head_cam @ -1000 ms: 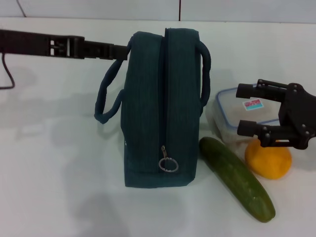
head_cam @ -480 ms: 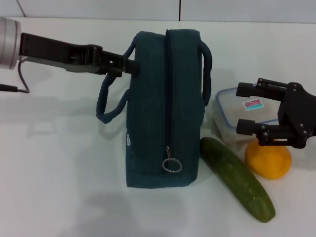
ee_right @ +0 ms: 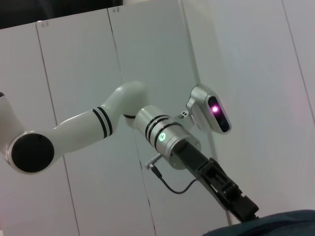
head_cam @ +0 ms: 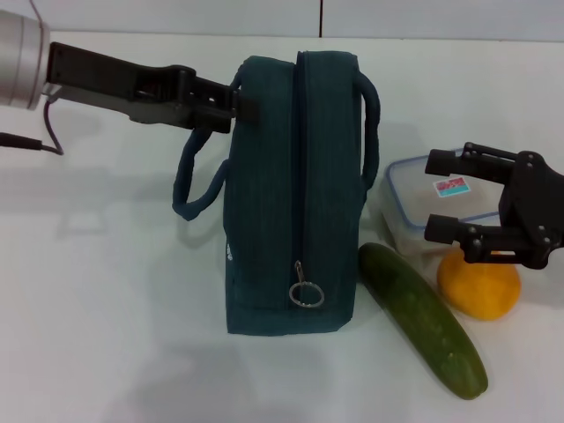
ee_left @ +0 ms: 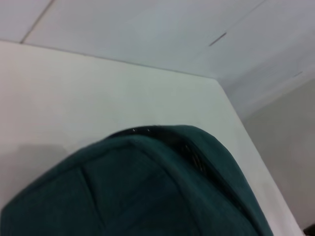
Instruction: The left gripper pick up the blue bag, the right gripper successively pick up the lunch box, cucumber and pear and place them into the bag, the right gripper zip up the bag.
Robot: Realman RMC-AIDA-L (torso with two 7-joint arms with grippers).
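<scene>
The blue bag (head_cam: 264,194) stands upright in the middle of the white table, its zipper running down the top with the ring pull (head_cam: 306,294) at the near end. My left gripper (head_cam: 242,107) reaches in from the left and its tip meets the bag's far upper side, beside the left handle (head_cam: 189,176). The bag's top (ee_left: 147,187) fills the lower part of the left wrist view. Right of the bag lie the lunch box (head_cam: 407,189), the cucumber (head_cam: 423,317) and the pear (head_cam: 480,289). My right gripper (head_cam: 429,197) hovers open over the lunch box and pear.
The table (head_cam: 106,308) is bare white to the left of and in front of the bag. A cable (head_cam: 35,141) trails from the left arm. The right wrist view looks across at the left arm (ee_right: 162,135) against a white wall.
The left arm has pushed in from the left until its tip reaches the bag's side by the handle, and the bag has shifted slightly. The right gripper has barely moved.
</scene>
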